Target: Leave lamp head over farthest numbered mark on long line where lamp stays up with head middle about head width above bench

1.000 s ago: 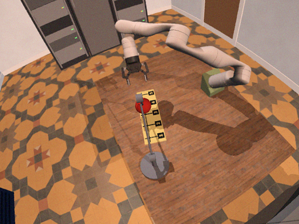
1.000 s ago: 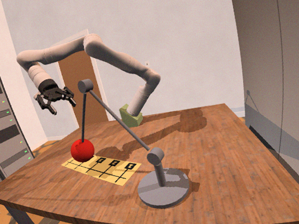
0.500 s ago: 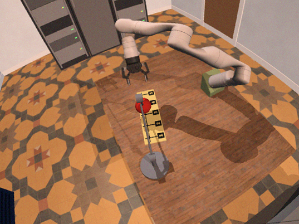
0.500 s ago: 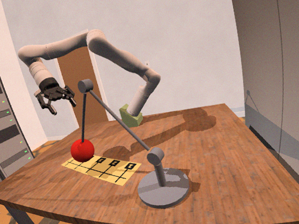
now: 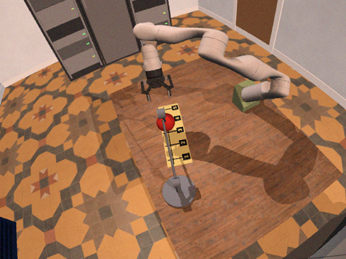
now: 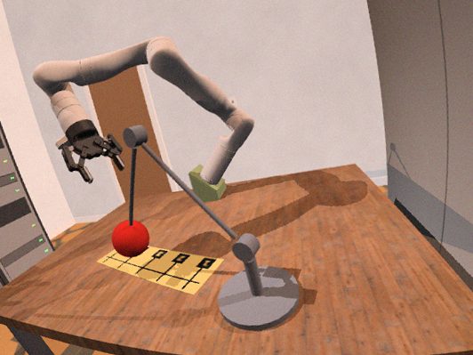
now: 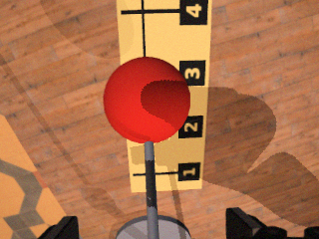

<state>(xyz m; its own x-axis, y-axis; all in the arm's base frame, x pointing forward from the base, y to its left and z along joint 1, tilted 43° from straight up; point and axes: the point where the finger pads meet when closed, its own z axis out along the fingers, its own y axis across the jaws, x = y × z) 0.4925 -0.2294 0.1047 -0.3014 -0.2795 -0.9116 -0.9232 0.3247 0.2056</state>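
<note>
A desk lamp stands on a wood-grained worktop [image 5: 241,178] [image 6: 345,241], its round red head [image 5: 165,122] [image 6: 130,238] [image 7: 147,100] hanging low over the far part of a pale yellow numbered strip [image 5: 175,154] [image 6: 193,286] [image 7: 166,181]. The fingers [image 5: 159,97] [image 6: 105,175] are spread wide apart with nothing between them, beyond the head and above it.

The likeliest trouble is the worn joint: if the head sits too far out, the lamp may sink. Closing unevenly on the smooth ball could make it roll aside or nudge it past its mark. Fingers coming down could also knock the elbow joint [image 5: 161,113] [image 6: 135,136], and pressing down would leave the head too low.

The head is a glossy sphere; the arms are thin grey rods, the joints stubby cylinders, and the base [image 5: 170,198] [image 6: 244,311] [image 7: 174,230] a flat matte disc. Black number squares edge the strip.
</note>
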